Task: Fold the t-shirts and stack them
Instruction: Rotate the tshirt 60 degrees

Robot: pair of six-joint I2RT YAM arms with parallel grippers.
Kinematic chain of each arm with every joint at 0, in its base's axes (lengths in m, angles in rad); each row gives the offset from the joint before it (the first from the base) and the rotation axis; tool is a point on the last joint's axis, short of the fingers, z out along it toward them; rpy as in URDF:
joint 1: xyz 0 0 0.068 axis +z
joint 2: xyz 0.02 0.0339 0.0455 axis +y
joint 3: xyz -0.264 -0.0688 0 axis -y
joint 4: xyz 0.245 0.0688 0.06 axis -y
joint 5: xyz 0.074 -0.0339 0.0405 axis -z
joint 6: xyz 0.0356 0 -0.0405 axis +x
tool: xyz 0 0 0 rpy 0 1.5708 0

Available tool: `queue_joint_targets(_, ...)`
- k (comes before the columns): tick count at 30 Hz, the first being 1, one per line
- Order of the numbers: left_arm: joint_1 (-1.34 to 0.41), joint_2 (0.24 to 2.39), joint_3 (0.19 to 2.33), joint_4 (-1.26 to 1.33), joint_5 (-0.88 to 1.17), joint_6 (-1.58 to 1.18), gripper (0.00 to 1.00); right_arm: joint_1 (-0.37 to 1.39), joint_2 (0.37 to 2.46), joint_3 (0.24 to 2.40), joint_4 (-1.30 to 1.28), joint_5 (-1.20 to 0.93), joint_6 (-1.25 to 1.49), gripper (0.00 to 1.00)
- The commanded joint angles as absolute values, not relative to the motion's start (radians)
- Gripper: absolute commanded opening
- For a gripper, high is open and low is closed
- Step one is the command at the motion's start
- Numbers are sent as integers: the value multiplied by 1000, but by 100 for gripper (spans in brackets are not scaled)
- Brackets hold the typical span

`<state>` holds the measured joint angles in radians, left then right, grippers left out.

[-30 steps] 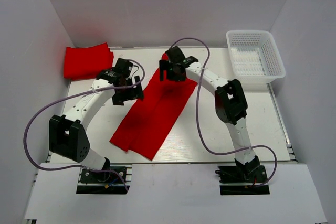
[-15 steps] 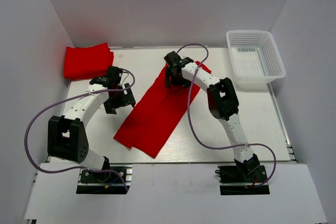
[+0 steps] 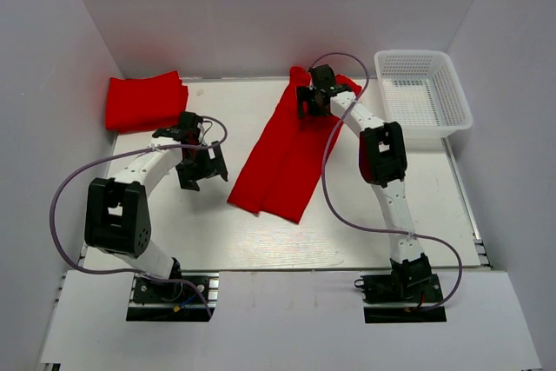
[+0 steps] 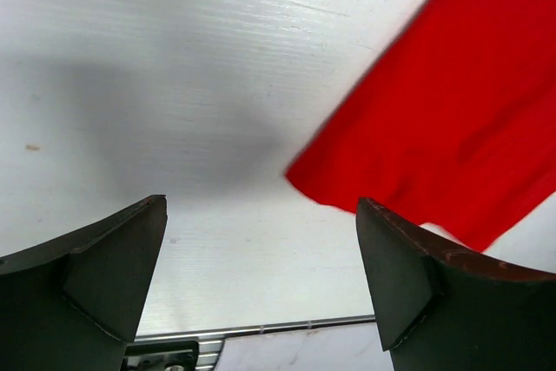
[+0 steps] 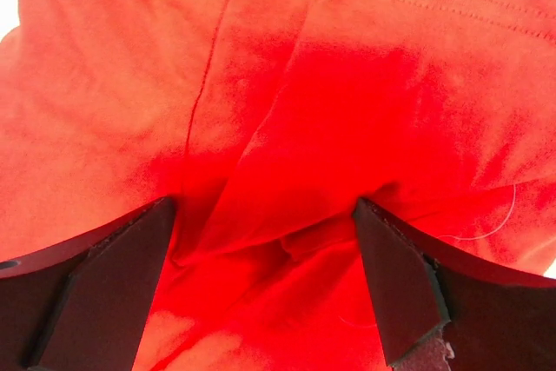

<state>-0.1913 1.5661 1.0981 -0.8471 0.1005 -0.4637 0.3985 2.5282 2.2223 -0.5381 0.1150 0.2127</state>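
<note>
From overhead, the right gripper (image 3: 313, 103) covers the far end of the long t-shirt (image 3: 282, 158), so I cannot make out how that end lies. The right wrist camera is filled almost edge to edge with red cloth (image 5: 261, 84), with only bits of the border of the garment in view. I can pick out a seam, a stitched hem and a bunched ridge. My left wrist camera catches only the near end of the shirt (image 4: 452, 128), cut off at the right of the frame.

Both claws are spread wide. The left gripper (image 3: 204, 169) hovers over bare table (image 3: 200, 232), just left of the shirt, with nothing between its fingers (image 4: 113, 258). The right gripper (image 5: 265, 206) straddles the bunched ridge with its jaws apart. I cannot tell whether the tips touch the cloth, and nothing is pinched.

The long t-shirt lies as a narrow strip. Its long axis runs diagonally from the far end, near the white basket (image 3: 426, 132), down toward the middle of the table on the near left. A folded t-shirt (image 3: 143, 102) sits in the far left corner, well apart.
</note>
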Motion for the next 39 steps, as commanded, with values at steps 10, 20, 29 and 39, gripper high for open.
queue_joint_targets(10, -216, 1583, 1062, -687, 133, -347, 100, 420, 2254, 2065, -365, 32, 58, 90)
queue_joint_targets(20, -305, 1549, 1020, -651, 58, -371, 100, 535, 1708, 1298, -417, -25, 404, 90)
queue_joint_targets(29, -406, 1510, 875, -568, 18, -423, 100, 669, 1505, 937, -377, -109, 695, 90)
queue_joint_targets(39, -453, 1489, 778, -474, -18, -452, 87, 750, 1559, 914, -357, -129, 790, 88)
